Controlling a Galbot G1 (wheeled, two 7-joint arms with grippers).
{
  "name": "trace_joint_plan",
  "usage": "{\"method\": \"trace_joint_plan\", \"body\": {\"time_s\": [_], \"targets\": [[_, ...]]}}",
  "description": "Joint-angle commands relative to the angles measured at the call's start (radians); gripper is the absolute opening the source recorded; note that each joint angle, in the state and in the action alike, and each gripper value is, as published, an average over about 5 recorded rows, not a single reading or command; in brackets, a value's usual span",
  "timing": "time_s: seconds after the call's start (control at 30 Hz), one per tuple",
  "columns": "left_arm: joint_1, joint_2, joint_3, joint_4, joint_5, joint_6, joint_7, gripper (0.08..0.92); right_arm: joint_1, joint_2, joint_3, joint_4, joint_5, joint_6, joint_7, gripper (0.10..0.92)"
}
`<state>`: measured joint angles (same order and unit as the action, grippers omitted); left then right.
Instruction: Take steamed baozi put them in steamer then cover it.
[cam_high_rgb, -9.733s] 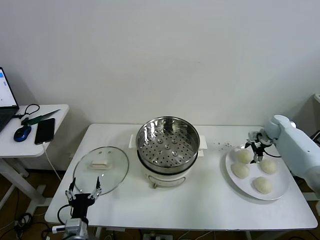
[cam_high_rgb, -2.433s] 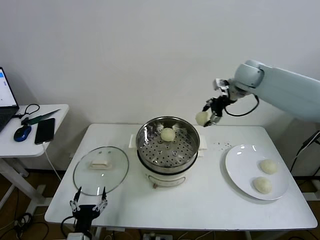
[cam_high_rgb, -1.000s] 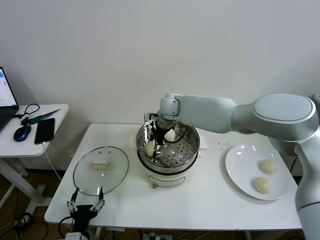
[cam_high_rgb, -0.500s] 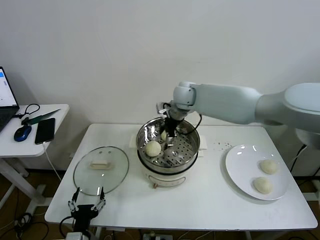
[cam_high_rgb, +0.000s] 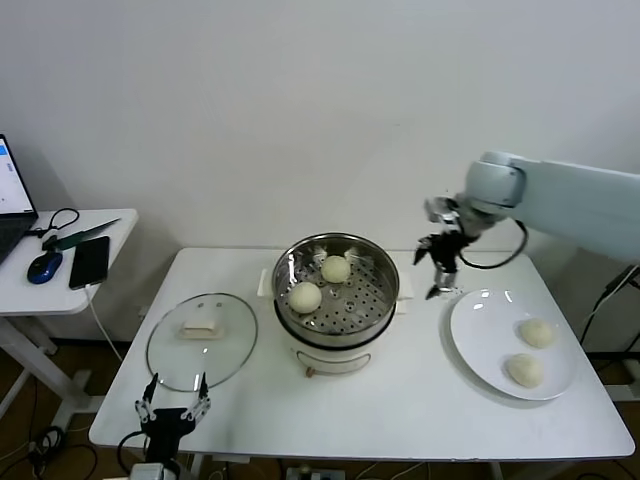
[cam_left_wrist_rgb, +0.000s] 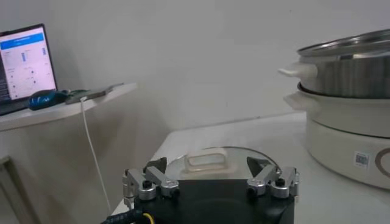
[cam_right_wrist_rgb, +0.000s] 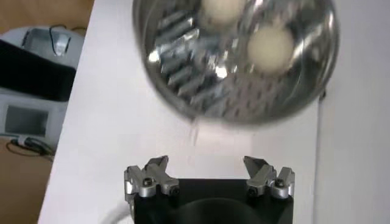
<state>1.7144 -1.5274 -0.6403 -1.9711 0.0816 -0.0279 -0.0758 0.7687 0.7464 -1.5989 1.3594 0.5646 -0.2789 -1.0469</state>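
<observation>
Two cream-white baozi (cam_high_rgb: 306, 296) (cam_high_rgb: 335, 268) lie on the perforated tray inside the steel steamer (cam_high_rgb: 372, 306). They also show in the right wrist view (cam_right_wrist_rgb: 271, 45) (cam_right_wrist_rgb: 223, 8). Two more baozi (cam_high_rgb: 537, 332) (cam_high_rgb: 524, 369) lie on the white plate (cam_high_rgb: 481, 335) at the right. My right gripper (cam_high_rgb: 439, 268) is open and empty, in the air between the steamer and the plate. The glass cover (cam_high_rgb: 201, 340) with its white handle lies flat on the table left of the steamer. My left gripper (cam_high_rgb: 170, 400) is open at the table's front left, just before the cover (cam_left_wrist_rgb: 207, 162).
A side table at the left holds a mouse (cam_high_rgb: 44, 266), a phone (cam_high_rgb: 89, 262) and a laptop (cam_left_wrist_rgb: 23, 60). The white wall stands close behind the table. A cable hangs off the side table (cam_high_rgb: 103, 322).
My right gripper has let the second baozi go in the steamer, lifted out and moved right toward the plate. The left arm has not moved.
</observation>
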Motion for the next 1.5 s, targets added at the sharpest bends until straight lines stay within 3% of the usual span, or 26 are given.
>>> {"method": "trace_joint_plan", "body": {"time_s": [0.03, 0.5, 0.97, 1.5], "targets": [[0.004, 0.0, 0.003, -0.003, 0.005, 0.002, 0.002, 0.823, -0.232, -0.364, 0.126, 0.083, -0.263, 0.026, -0.017, 0.823], [0.037, -0.018, 0.0, -0.007, 0.036, 0.001, 0.0, 0.823, -0.733, -0.37, 0.571, -0.124, -0.506, 0.11, -0.055, 0.823], [0.048, -0.03, 0.004, 0.001, 0.059, -0.001, -0.002, 0.823, -0.798, -0.254, 0.658, -0.253, -0.571, 0.143, -0.063, 0.823], [0.049, -0.031, 0.004, 0.009, 0.062, -0.004, -0.004, 0.823, -0.781, -0.227, 0.646, -0.27, -0.584, 0.159, -0.085, 0.805]]}}
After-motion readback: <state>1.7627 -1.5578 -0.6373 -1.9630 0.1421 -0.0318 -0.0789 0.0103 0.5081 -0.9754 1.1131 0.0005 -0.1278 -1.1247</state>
